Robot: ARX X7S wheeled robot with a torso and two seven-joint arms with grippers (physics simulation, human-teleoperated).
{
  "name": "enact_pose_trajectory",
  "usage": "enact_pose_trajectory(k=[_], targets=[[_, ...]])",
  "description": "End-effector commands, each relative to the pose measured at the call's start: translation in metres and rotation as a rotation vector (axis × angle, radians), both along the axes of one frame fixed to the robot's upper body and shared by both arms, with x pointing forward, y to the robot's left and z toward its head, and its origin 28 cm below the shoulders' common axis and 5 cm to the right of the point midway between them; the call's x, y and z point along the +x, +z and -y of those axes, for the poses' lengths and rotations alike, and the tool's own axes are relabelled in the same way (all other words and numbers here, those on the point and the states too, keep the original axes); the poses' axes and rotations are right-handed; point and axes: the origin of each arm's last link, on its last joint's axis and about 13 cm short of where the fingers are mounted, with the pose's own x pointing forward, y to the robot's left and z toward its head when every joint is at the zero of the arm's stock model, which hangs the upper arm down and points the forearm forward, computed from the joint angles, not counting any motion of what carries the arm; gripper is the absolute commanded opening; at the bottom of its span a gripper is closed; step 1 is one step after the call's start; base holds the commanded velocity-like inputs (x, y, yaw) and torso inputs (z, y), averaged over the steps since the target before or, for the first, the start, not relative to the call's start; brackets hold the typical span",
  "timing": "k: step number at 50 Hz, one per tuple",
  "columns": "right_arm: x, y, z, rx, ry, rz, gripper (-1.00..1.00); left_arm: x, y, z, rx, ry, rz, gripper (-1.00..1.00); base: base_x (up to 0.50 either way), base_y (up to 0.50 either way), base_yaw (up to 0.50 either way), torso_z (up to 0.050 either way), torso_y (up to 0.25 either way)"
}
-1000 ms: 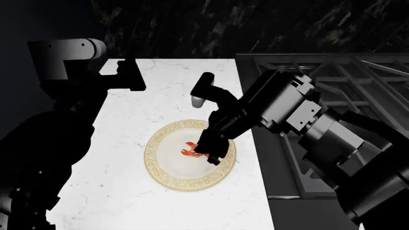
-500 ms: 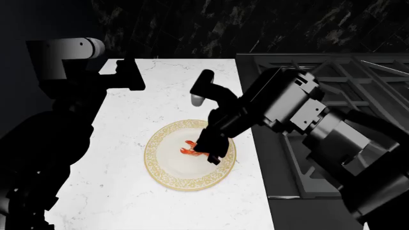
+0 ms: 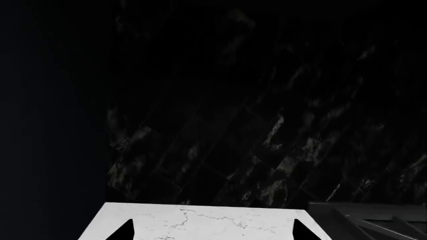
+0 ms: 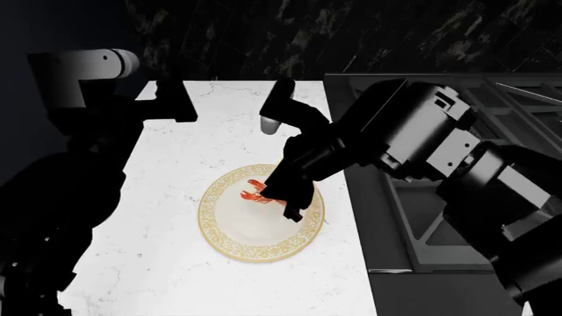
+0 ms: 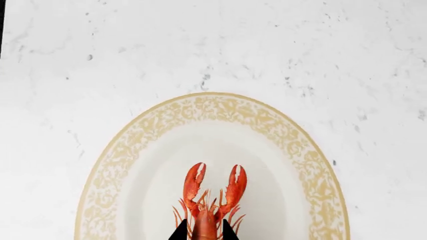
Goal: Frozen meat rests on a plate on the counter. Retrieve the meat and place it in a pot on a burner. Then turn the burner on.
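Observation:
The frozen meat [image 4: 255,191] is a small red-orange lobster, held a little above the plate [image 4: 230,245]. My right gripper [image 4: 279,199] is shut on it. In the right wrist view the dark fingertips [image 5: 179,233] pinch the lobster's body [image 5: 213,195], claws pointing away, with the gold-rimmed plate [image 5: 200,107] below. My left gripper [image 4: 171,102] hovers open over the counter's [image 4: 167,197] far left corner. Its two fingertips [image 3: 127,233] stand wide apart with only marble [image 3: 200,220] between them. The pot is out of view. Black stove grates [image 4: 491,105] show at the right, but no burner cap is clear.
The dark stove top [image 4: 422,224] borders the counter on the right, its corner [image 3: 373,220] also in the left wrist view. A black veined wall [image 4: 351,33] runs along the back. My bulky right arm [image 4: 457,158] reaches over the stove's edge.
My right gripper has risen with the lobster, which has left the plate's middle and moved toward the far rim. The left arm has barely moved.

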Motion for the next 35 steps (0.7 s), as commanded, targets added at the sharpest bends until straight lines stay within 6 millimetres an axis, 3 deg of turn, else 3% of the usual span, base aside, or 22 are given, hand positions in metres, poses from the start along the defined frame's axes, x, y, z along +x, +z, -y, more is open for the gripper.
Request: enact_pose_trajectory(k=[1, 35], targets=[[-0.01, 0.012, 0.003, 0.043, -0.007, 0.062, -1.0, -0.002, 0.004, -0.001, -0.009, 0.008, 0.015, 1.0, 0.0, 0.0, 0.0, 0.0, 0.0], [-0.038, 0.039, 0.024, 0.258, -0.209, 0.327, -1.0, -0.004, 0.006, -0.003, -0.034, 0.019, 0.034, 1.0, 0.0, 0.0, 0.0, 0.0, 0.0]])
